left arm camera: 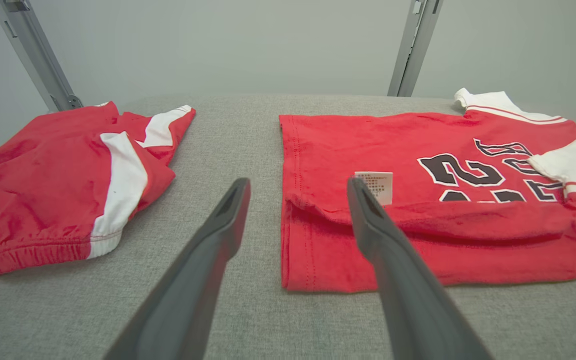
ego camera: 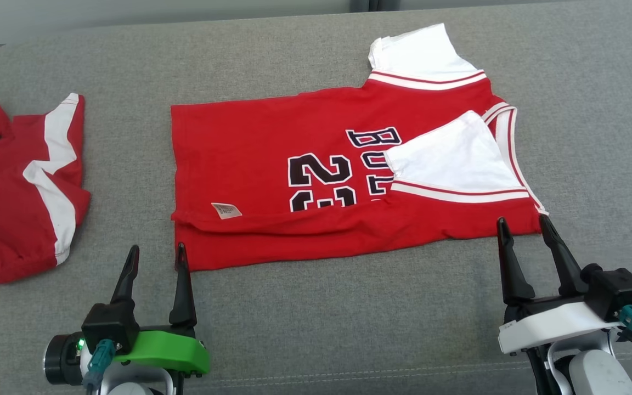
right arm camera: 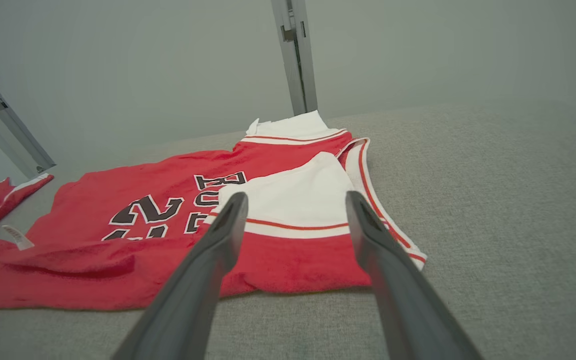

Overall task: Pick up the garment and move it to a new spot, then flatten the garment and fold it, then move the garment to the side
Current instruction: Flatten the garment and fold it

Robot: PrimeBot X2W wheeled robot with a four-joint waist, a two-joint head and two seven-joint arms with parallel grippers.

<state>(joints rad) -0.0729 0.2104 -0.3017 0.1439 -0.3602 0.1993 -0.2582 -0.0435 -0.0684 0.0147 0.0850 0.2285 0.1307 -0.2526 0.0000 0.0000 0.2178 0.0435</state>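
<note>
A red garment with white sleeves and dark lettering lies spread across the grey cushion, collar to the right. Its near long edge is folded up over the front, and one white sleeve lies folded onto the chest. My left gripper stands open at the near left corner of the hem, nothing between its fingers. At the near right corner, by the collar end, my right gripper is open and empty too. The garment spreads to the right in the left wrist view, and the garment lies ahead in the right wrist view.
A second red and white piece of clothing lies crumpled at the left edge of the grey cushion. Grey wall and metal posts stand behind the cushion's far edge.
</note>
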